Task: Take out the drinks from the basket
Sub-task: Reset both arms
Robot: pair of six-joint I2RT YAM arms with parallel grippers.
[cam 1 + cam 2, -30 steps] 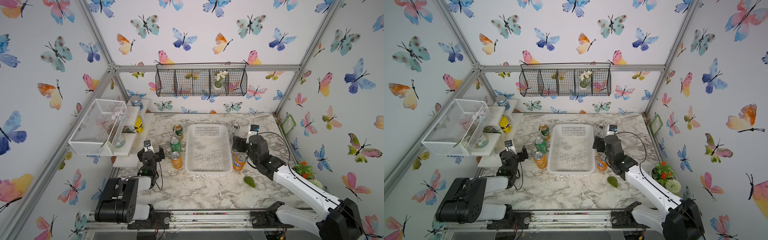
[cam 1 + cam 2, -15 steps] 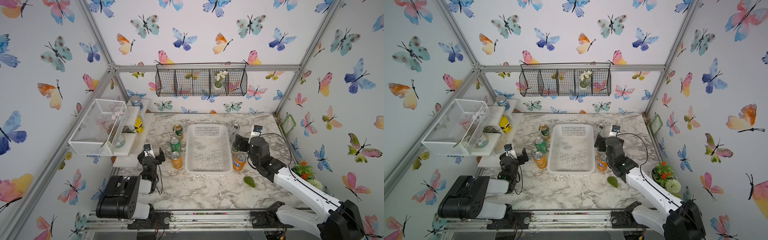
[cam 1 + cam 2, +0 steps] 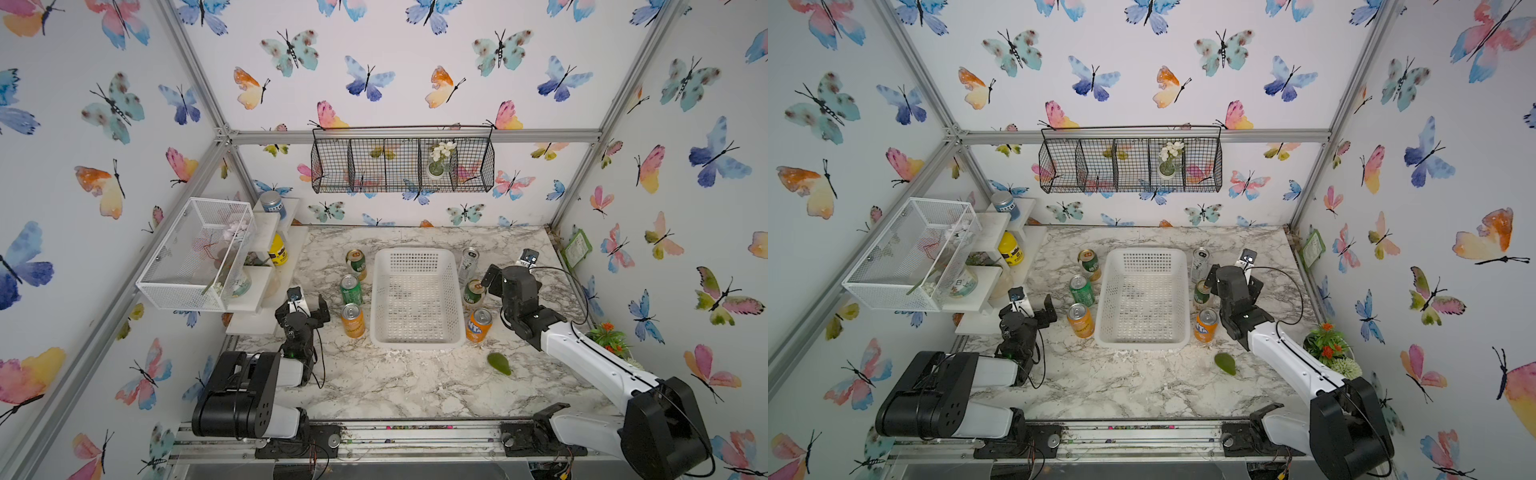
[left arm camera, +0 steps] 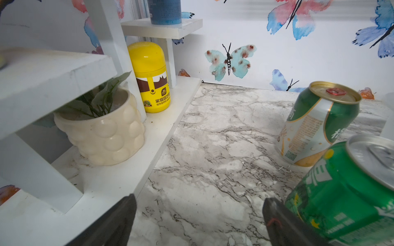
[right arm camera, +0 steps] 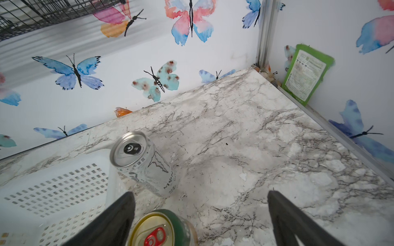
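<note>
The white basket (image 3: pixel 411 252) (image 3: pixel 1144 254) stands empty in mid-table. Left of it in a row are a dark green can (image 3: pixel 356 263) (image 4: pixel 315 123), a bright green can (image 3: pixel 351 289) (image 4: pixel 341 191) and an orange can (image 3: pixel 353 319). To its right stand a slim silver-white can (image 3: pixel 468 266) (image 5: pixel 142 164), a dark green can (image 3: pixel 474 293) (image 5: pixel 157 230) and an orange can (image 3: pixel 478 325). My left gripper (image 3: pixel 306 303) (image 4: pixel 199 202) is open and empty, beside the bright green can. My right gripper (image 3: pixel 510 277) (image 5: pixel 201 194) is open just to the right of the right dark green can, apart from it.
A stepped white shelf (image 3: pixel 266 266) on the left carries a yellow jar (image 4: pixel 150 76), a blue canister (image 3: pixel 272 204) and a cream plant pot (image 4: pixel 104 132). A white mesh box (image 3: pixel 195 253) overhangs it. A green leaf (image 3: pixel 498 363) lies front right, near a small plant (image 3: pixel 609 336).
My right gripper has opened fully and drawn up and to the right, away from the dark green can. The left arm has barely moved.
</note>
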